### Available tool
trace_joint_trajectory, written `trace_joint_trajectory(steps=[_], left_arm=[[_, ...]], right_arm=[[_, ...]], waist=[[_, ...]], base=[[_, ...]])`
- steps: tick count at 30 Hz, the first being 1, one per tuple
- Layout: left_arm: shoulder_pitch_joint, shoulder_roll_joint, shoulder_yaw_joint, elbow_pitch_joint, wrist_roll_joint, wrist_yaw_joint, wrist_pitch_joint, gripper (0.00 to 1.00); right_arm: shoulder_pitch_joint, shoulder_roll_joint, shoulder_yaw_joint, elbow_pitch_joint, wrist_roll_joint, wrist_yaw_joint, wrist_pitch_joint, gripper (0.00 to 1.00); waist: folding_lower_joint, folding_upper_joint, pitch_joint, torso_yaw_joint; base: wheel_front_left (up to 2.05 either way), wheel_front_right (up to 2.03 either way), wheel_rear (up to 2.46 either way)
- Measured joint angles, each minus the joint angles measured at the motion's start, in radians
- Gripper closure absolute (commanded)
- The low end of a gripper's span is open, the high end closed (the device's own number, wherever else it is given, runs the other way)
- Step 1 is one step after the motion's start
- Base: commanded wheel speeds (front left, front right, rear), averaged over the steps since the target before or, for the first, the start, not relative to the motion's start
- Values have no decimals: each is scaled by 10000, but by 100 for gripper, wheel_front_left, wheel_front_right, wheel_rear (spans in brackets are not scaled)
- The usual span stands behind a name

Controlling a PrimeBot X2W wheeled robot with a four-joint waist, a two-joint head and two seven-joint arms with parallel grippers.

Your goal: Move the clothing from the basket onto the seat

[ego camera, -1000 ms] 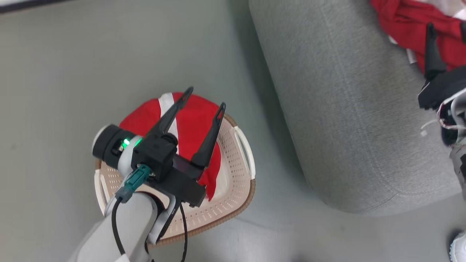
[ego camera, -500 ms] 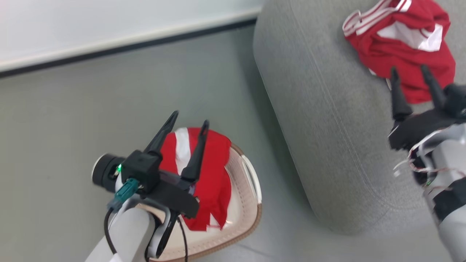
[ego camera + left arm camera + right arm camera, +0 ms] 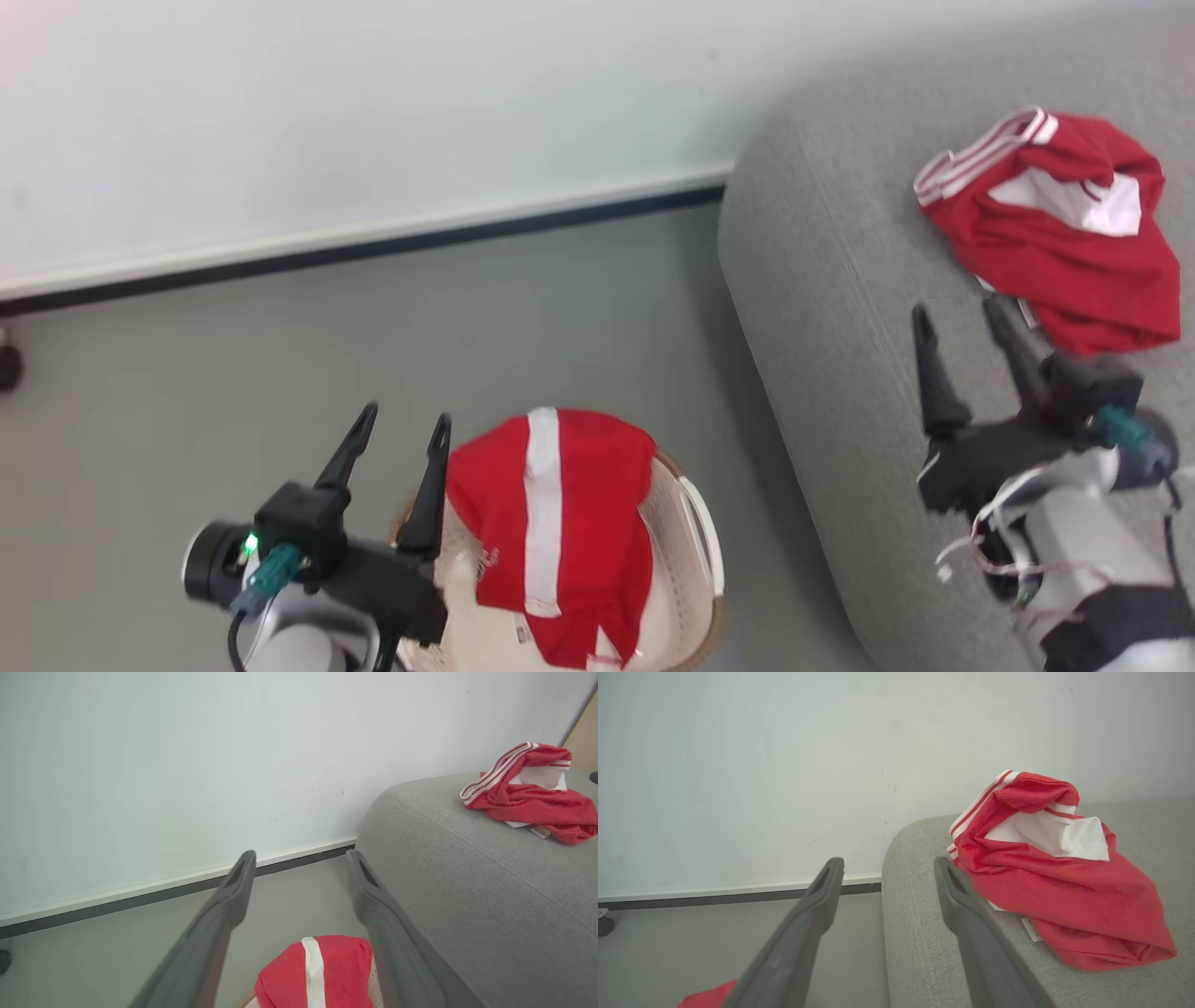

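One piece of red clothing with a broad white stripe is heaped over the cream basket at the bottom of the head view; it also shows in the left wrist view. Another red-and-white piece of clothing lies crumpled on the grey seat, seen too in the wrist views. My left gripper is open and empty, just left of the basket. Above the seat, my right gripper is open and empty, just short of the lying garment.
A pale wall with a dark baseboard runs behind the grey floor. A small dark wheel sits at the left edge by the wall.
The head camera has tilted up, bringing the wall into view. My left gripper has come off the basket clothing to its left side; the right gripper has drawn back from the garment on the seat.
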Motion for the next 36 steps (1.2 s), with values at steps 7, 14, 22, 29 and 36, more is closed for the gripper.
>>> trace_joint_trajectory(steps=[7,14,22,29,36], left_arm=[[1112,190,422,211,-176,92,-79,0],[2481,401,888,21,-368,251,-123,0],[2951,405,1170,-462,-345,257,-173,0],[3441,433,1498,-756,-263,268,-174,0],[3679,426,1724,-968,-198,337,-176,0]], right_arm=[[1434,451,150,-466,0,-255,0,0],[2963,662,297,-1513,-146,-587,0,0],[4248,686,291,-2629,-399,-911,0,0],[4806,755,167,-3386,-470,-1062,0,0],[5275,742,-40,-3835,-495,-1175,0,0]], waist=[[0,0,-919,466],[-1,0,-1792,790],[0,0,-2316,1185],[1,2,-2456,1347],[2,2,-2413,1309]], base=[[0,0,0],[0,0,0],[0,0,0],[0,0,0],[0,0,0]])
